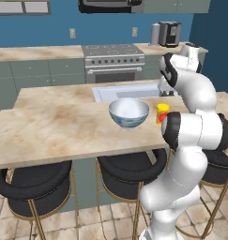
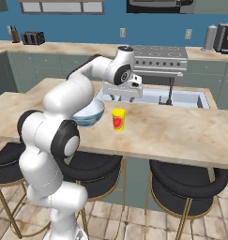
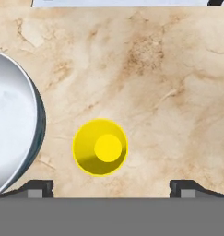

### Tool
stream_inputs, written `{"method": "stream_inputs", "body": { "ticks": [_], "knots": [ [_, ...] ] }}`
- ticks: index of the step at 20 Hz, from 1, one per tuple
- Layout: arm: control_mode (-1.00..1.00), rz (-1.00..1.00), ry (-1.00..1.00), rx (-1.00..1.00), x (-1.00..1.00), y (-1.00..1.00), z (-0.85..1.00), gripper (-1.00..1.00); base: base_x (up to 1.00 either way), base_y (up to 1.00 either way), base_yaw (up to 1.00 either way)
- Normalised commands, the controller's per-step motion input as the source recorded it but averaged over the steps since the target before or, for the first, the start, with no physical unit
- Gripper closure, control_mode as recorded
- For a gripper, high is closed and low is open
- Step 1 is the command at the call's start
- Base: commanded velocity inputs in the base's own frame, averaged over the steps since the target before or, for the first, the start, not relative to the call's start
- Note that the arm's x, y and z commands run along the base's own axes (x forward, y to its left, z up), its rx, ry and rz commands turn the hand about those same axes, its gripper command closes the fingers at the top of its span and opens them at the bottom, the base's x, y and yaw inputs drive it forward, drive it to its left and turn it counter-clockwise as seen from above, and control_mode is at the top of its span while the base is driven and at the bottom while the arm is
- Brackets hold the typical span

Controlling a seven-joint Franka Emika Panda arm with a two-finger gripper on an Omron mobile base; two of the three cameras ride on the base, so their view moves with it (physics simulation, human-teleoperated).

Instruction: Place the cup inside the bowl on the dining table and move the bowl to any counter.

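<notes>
I have the end effector (image 3: 111, 186) spread wide above the cup (image 3: 100, 147), which stands on the tabletop (image 3: 155, 92) just beside the bowl (image 3: 12, 124); I'd centre, descend straight, and grip below the rim.

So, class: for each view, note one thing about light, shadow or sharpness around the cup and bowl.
Left base view: soft, slightly blurred render, the bowl evenly lit. Right base view: the arm hides part of the bowl; the cup casts hardly any shadow. Hand view: the cup seen from above, its inner wall shaded on one side.
</notes>
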Motion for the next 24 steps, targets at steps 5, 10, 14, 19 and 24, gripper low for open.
{"method": "stream_inputs", "body": {
  "ticks": [5,10,14,19,24],
  "knots": [
    [-1.0,0.0,0.0,0.0,0.0,0.0,-0.05,-1.0,0.0,0.0,0.0],
    [-1.0,0.0,0.0,0.01,0.0,0.0,-0.08,-1.0,0.0,0.0,0.0],
    [-1.0,-0.02,0.0,0.03,0.0,0.0,-0.1,-1.0,0.0,0.0,0.0],
    [-1.0,-0.03,0.0,0.05,0.0,0.0,-0.04,-1.0,0.0,0.0,0.0],
    [-1.0,-0.05,0.0,0.07,0.01,0.0,0.0,-1.0,0.0,0.0,0.0]
  ]
}}
